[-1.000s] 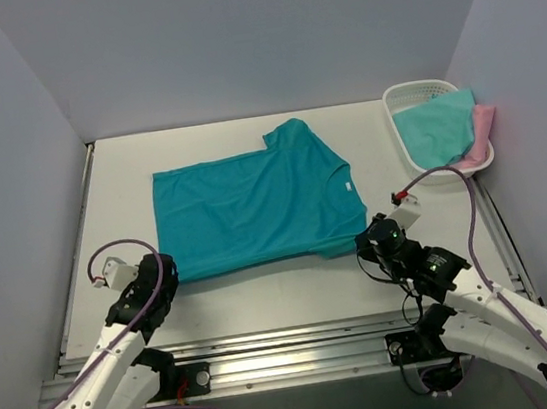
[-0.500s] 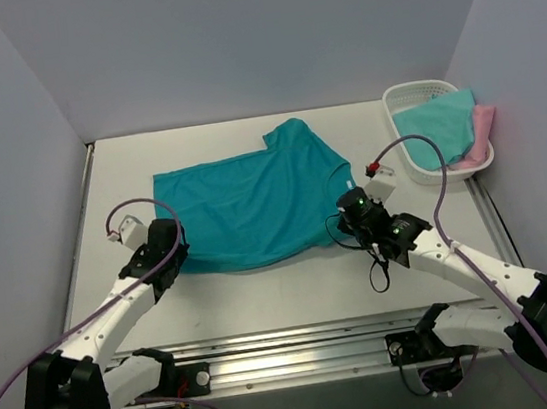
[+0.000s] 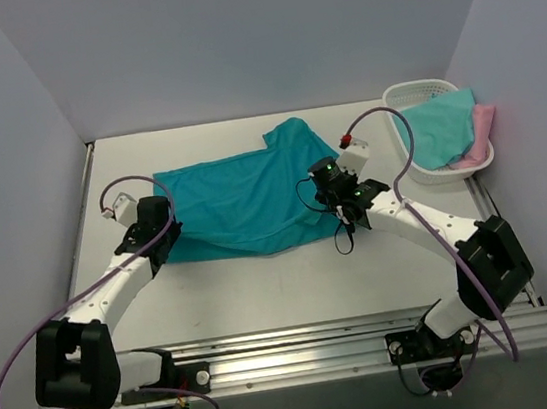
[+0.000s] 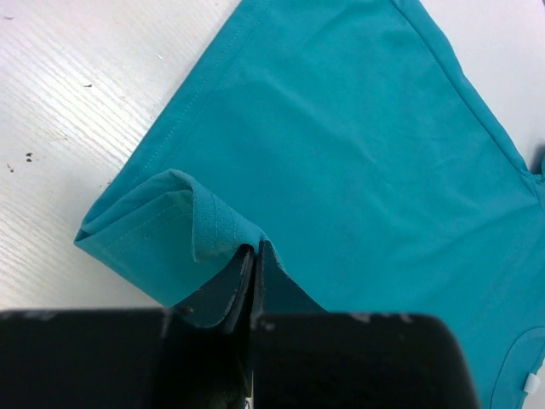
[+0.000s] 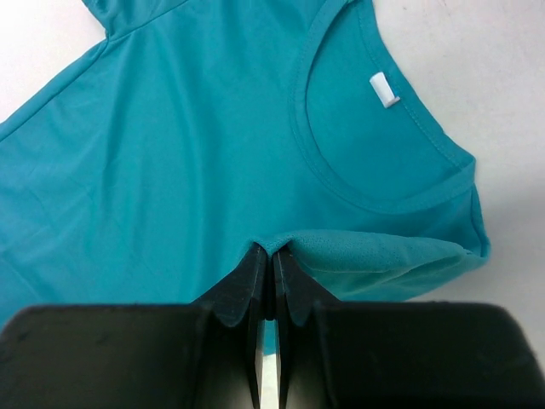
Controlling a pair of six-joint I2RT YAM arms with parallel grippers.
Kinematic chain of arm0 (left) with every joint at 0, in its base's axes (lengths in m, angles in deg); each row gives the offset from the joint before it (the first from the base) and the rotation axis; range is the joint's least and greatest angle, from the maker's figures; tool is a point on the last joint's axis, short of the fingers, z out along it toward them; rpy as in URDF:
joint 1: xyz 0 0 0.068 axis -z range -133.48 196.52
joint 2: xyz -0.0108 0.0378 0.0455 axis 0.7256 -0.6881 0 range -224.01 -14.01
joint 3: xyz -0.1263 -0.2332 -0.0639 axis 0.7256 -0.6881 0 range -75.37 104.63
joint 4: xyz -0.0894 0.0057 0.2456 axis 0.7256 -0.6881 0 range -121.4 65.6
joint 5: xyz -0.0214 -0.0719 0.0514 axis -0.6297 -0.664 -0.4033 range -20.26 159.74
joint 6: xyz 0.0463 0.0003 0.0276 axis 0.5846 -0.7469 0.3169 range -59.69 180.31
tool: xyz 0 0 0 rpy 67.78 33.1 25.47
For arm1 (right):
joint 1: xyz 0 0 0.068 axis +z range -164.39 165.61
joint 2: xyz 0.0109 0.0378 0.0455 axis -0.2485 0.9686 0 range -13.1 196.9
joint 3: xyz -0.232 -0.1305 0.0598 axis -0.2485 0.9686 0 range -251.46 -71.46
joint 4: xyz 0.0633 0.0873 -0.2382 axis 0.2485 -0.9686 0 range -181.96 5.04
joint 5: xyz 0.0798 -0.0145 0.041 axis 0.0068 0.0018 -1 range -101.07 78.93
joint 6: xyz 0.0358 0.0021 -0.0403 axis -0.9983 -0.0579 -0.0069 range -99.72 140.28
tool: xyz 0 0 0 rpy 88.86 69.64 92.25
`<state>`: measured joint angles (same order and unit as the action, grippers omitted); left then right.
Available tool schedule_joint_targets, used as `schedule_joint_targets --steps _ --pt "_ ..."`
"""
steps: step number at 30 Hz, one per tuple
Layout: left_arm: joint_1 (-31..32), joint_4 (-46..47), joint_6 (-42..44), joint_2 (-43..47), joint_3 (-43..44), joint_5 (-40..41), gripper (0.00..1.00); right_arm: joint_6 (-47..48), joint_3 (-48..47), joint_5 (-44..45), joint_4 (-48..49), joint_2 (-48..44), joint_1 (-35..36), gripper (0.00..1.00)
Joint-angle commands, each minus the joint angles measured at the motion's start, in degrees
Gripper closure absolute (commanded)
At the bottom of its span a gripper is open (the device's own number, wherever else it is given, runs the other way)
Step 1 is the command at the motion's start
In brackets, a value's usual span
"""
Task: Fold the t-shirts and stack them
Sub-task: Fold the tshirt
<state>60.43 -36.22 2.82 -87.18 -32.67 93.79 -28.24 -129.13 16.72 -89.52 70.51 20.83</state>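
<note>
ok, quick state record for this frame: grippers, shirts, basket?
left gripper: shut on hem corner of teal t-shirt
right gripper: shut on its edge beside the collar
teal t-shirt: spread on table, near edge pinched at both ends
aqua t-shirt: in basket, draped over rim
pink t-shirt: partly under aqua one, same basket
stack: not started

At 2 o'clock, aqua tee (image 3: 440, 127) draped over basket (image 3: 402, 95). Pink tee (image 3: 485, 126) was mostly buried beneath it, only an edge seen. Left wrist view cut teal tee (image 4: 358, 153) off at 12 and 3 o'clock; right wrist view, at 9 and 12. Its neck label (image 5: 383, 89) was too small to read. Cloth pinched between left fingers (image 4: 245, 285) and between right fingers (image 5: 251, 281) was hidden. Black housings (image 5: 272, 358) blocked everything at 6 o'clock.
</note>
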Motion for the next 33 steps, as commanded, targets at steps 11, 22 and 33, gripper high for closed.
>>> schedule_joint_targets --steps 11,22,33 --pt "-5.83 7.50 1.86 -10.93 3.44 -5.59 0.98 2.28 -12.37 -1.85 4.03 16.31 -5.95 1.00" --pt "-6.97 9.79 1.24 -19.20 6.78 -7.35 0.98 2.54 -20.81 -2.22 4.03 28.09 -6.48 1.00" --pt "-8.37 10.85 0.98 -21.58 7.13 -7.09 0.98 2.63 -23.36 -0.20 3.94 30.29 -7.10 1.00"
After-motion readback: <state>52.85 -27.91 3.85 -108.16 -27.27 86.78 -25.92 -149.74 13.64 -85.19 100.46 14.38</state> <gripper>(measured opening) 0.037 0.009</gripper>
